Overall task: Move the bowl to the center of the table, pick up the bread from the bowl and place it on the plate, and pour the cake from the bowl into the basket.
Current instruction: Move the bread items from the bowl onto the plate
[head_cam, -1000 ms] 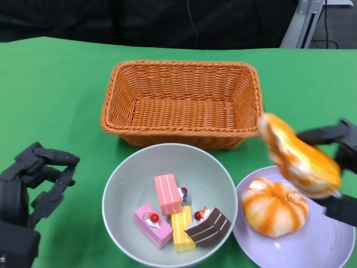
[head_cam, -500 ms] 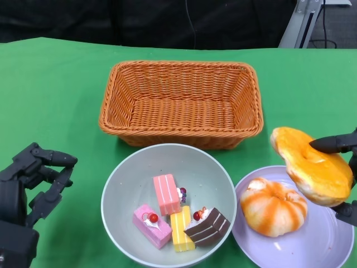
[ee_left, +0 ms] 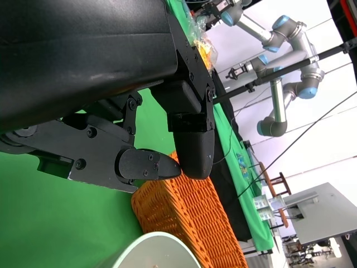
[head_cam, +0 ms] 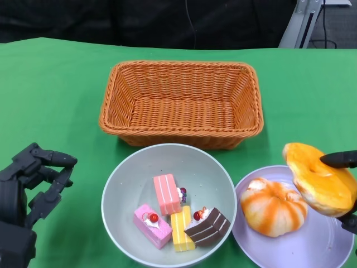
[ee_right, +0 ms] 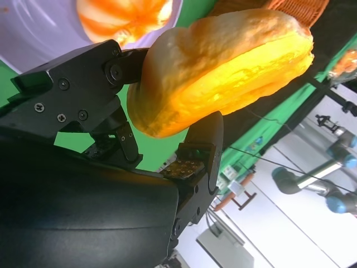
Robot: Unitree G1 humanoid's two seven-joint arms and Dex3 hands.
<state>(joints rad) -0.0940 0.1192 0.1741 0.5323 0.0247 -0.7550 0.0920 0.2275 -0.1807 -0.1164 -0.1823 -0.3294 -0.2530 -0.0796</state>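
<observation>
1. Left hand (head_cam: 28,192) sits low at the near left of the green surface (head_cam: 56,95), fingertips nearly touching and curled a little, gripping nothing.
2. Just to its right, the pale green bowl (head_cam: 122,184) rests on the surface, near the middle. Inside it: 4 cake slices, a pink striped one (head_cam: 166,194), a pink one (head_cam: 152,225), a yellow one (head_cam: 181,228) and a chocolate one (head_cam: 208,225).
3. Behind the bowl stands the orange wicker basket (head_cam: 181,103).
4. Further right, the lilac plate (head_cam: 312,245) carries an orange-striped bun (head_cam: 273,206).
5. Far right, the right hand (head_cam: 346,190) pinches the glazed ring bread (head_cam: 319,180) between its fingers, holding it tilted above the plate's right side.
</observation>
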